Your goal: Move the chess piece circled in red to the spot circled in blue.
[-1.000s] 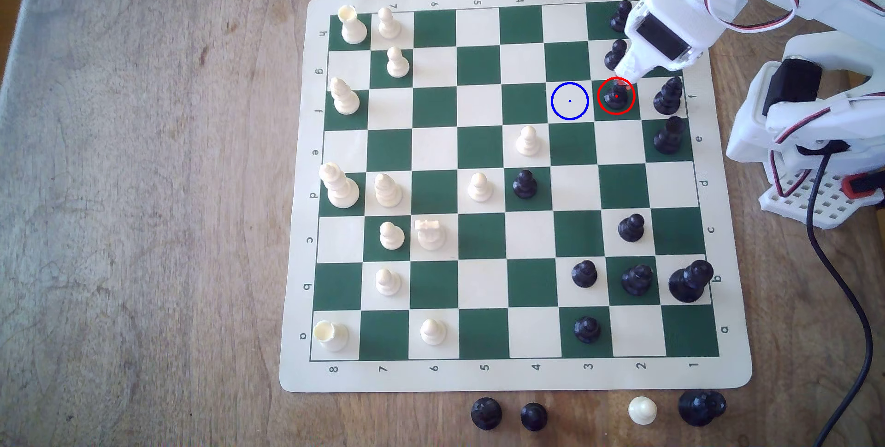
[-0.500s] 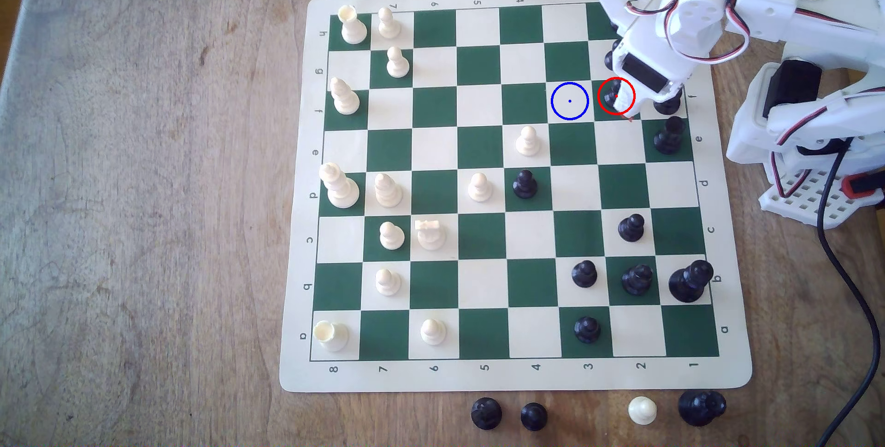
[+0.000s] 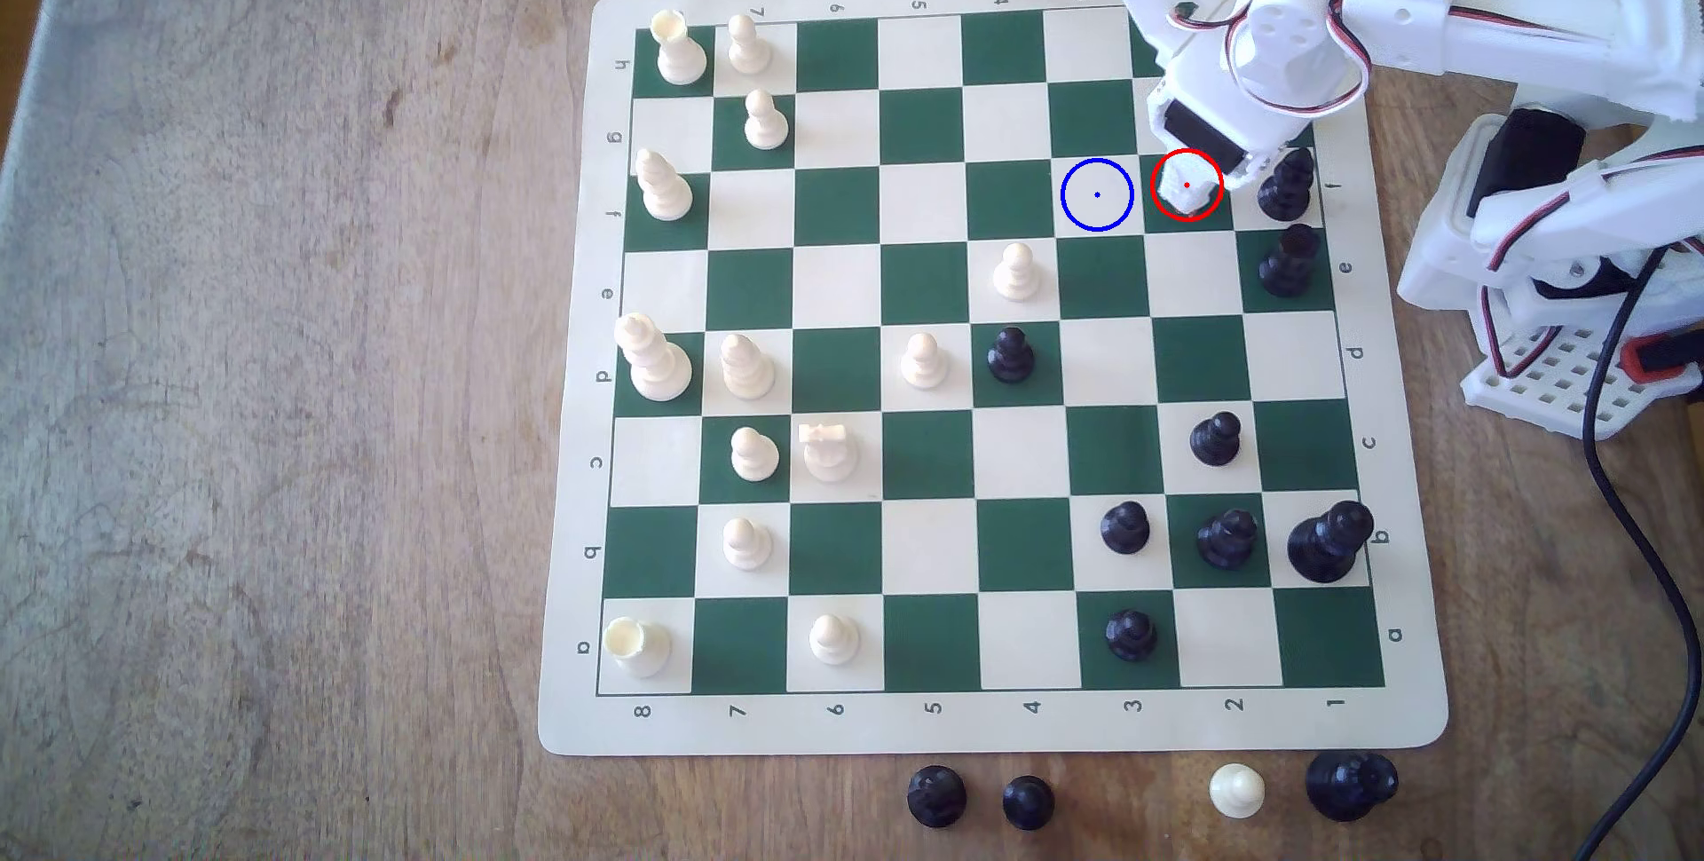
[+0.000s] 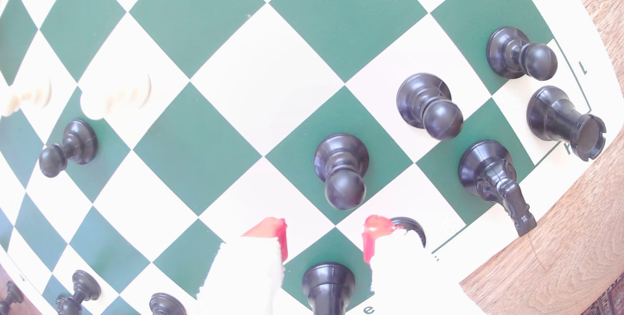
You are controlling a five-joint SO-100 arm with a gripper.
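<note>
In the wrist view the chess piece (image 4: pixel 341 170), a glossy black pawn, stands upright on its dark green square just beyond my fingertips. My gripper (image 4: pixel 322 237) is open, and its red-tipped fingers (image 4: pixel 270 234) stand apart with nothing held. The base of a taller black piece (image 4: pixel 327 284) shows in the gap behind the tips, clear of both fingers. In the exterior view my gripper (image 3: pixel 1185 190) hangs over the red ring and hides the pawn. The spot (image 3: pixel 1097 195), a cream square with a blue ring, lies bare one square to the exterior view's left.
Two tall black pieces (image 3: pixel 1286 183) (image 3: pixel 1288 262) stand close on the exterior view's right of the ring. In the wrist view a black pawn (image 4: pixel 429 106), knight (image 4: pixel 489 180) and rook (image 4: pixel 567 122) crowd the board corner. A white pawn (image 3: pixel 1016 271) sits below-left of the spot.
My gripper has swung toward the exterior view's left and down, from beside the red ring to over it, so it now covers the pawn. No chess piece has moved.
</note>
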